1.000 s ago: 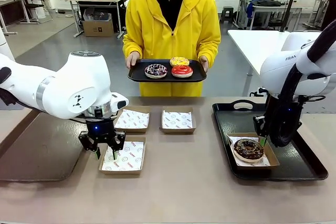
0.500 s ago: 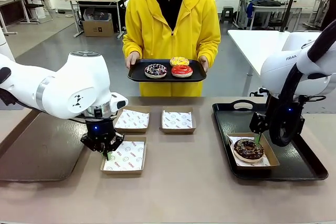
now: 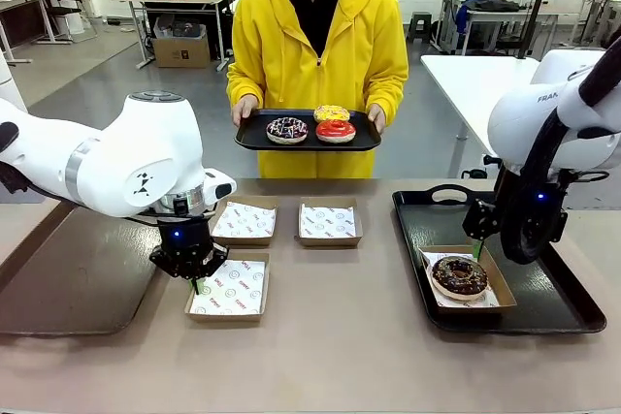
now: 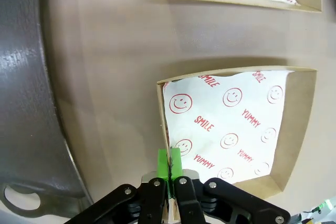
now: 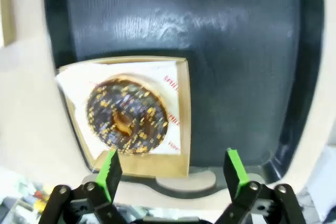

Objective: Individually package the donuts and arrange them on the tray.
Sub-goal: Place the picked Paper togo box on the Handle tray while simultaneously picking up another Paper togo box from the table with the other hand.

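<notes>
Sprinkled donut lies flat, hole up, in a box at the near left of the black tray. Bare tray lies far and right of it. Right gripper hangs wide open, holding nothing, at the box's far edge. Left gripper pinches the left wall of the paper-lined box.

The hoodie is yellow. The far tray is black. On it the drizzled donut is dark with pink and white lines, next to the yellow donut and the red donut. The sprinkled donut is chocolate-brown with orange-yellow specks. The box is brown, and its paper is white with red smileys and red words. The table is beige.
</notes>
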Controlling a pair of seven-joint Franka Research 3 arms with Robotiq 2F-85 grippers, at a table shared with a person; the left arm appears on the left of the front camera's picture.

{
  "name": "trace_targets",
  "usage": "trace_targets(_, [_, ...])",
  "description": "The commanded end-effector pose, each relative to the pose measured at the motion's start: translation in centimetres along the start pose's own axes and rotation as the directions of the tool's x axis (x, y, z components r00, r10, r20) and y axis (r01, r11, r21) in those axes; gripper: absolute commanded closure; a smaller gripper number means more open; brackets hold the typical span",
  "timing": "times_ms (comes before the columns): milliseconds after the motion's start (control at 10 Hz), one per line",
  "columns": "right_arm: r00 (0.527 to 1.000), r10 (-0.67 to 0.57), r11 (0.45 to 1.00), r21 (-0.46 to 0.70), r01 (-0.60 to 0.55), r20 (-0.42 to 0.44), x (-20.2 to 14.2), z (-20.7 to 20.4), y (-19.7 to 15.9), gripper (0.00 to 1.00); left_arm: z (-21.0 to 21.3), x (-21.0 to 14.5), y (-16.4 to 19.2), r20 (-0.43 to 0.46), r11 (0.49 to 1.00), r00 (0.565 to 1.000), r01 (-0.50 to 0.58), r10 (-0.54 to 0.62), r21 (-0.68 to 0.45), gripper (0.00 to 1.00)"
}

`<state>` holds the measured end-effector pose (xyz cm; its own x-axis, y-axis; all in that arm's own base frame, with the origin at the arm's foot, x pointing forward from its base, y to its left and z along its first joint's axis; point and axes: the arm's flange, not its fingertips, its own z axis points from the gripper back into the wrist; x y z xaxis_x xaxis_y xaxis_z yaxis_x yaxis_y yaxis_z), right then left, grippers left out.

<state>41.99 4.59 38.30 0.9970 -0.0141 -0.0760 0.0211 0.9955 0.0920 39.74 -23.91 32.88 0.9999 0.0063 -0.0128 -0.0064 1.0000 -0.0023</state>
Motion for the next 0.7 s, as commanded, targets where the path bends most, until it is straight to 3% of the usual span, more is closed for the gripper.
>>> trace_targets(0, [0.988,0.135,0.958,0.265,-0.111,-0.074,-1.2,4.6,-2.7,0.00,3.3,-0.1,1.1,-0.007,0.999,1.000,-0.023,0.022,-0.045,1.00])
trace_targets(200, [0.980,0.193,0.853,0.500,-0.149,-0.038,-1.1,8.9,-7.5,0.00,7.2,0.6,2.3,0.014,0.995,1.000,-0.024,0.026,-0.097,1.00])
trace_targets(300, [0.983,0.182,0.763,0.631,-0.143,0.002,-0.7,10.5,-10.5,0.00,8.8,1.0,2.5,0.026,0.994,0.999,-0.034,0.036,-0.101,1.00])
trace_targets(600, [0.999,-0.007,0.497,0.867,-0.031,0.040,-0.4,11.0,-19.1,0.00,14.1,1.9,2.3,0.100,0.996,0.994,-0.042,0.050,-0.083,1.00])
